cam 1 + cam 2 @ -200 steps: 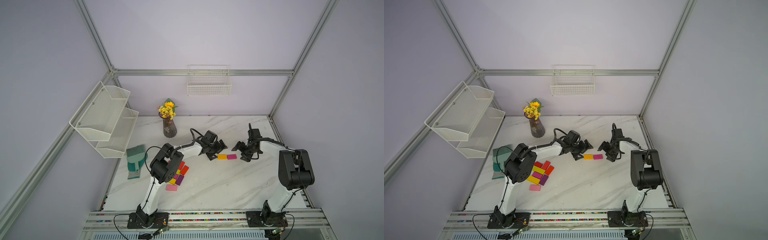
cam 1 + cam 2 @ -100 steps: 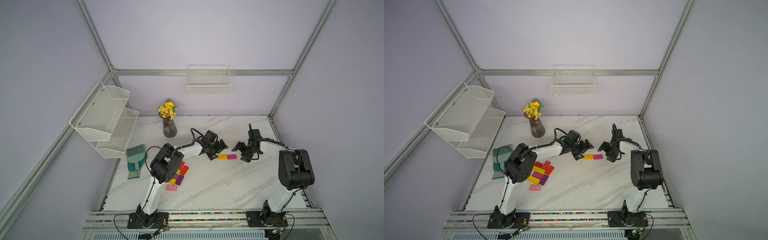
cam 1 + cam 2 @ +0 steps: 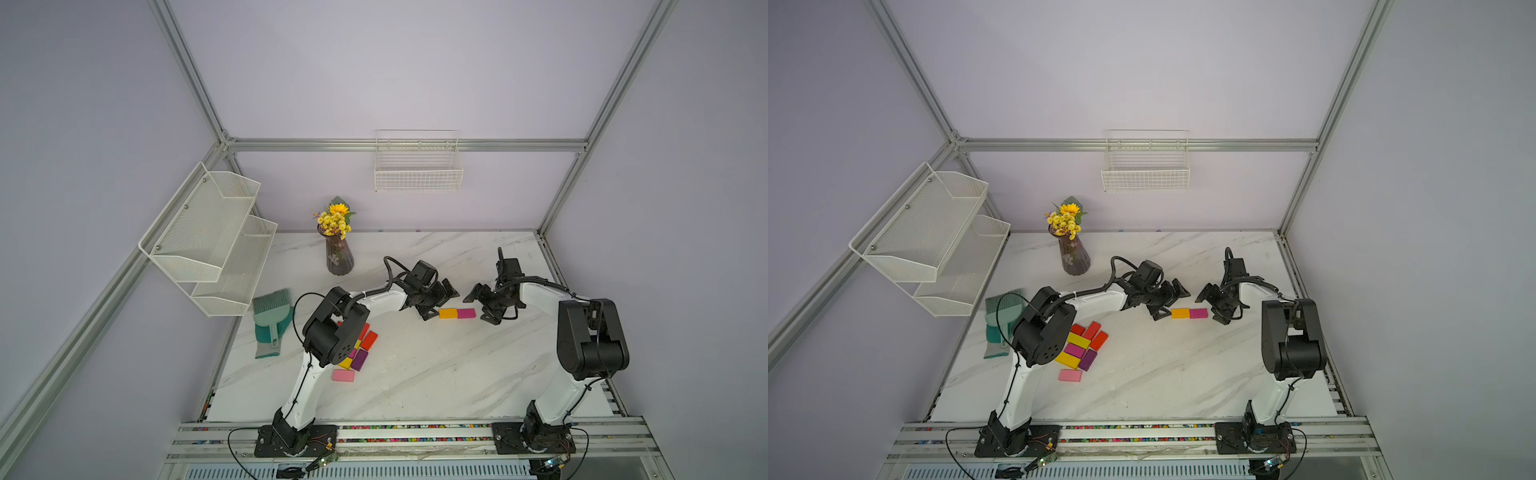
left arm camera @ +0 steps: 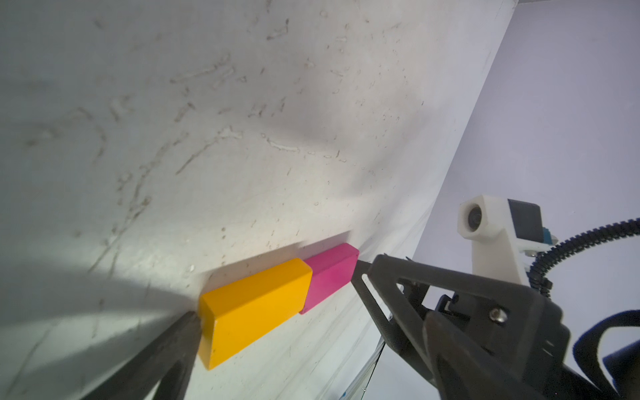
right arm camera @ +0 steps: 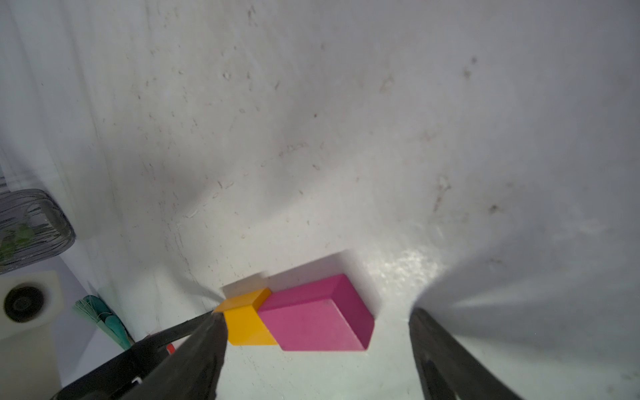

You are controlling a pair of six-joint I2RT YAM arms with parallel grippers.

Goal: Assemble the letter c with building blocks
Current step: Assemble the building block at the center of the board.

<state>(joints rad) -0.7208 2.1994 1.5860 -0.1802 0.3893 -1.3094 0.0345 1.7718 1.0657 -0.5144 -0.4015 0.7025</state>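
While both sets of jaws stand spread and grasp nothing, the left gripper [image 3: 439,304] rests one fingertip [image 4: 187,329] against the outer end of the orange block [image 4: 256,308]. The right gripper [image 3: 478,308] has a fingertip [image 4: 379,268] at the opposite end of the magenta block [image 4: 330,273]. These two building blocks lie flat, end to end and touching, in a short row on the marble table [image 3: 415,374] between the grippers. Well apart, beside the left arm's elbow, other blocks cluster together: red and yellow blocks, a magenta block and a purple block [image 3: 1088,359]. A light pink block [image 3: 1070,375] lies just clear of them. Farther out are a vase of flowers [image 3: 340,257] and a teal dustpan [image 3: 272,318].
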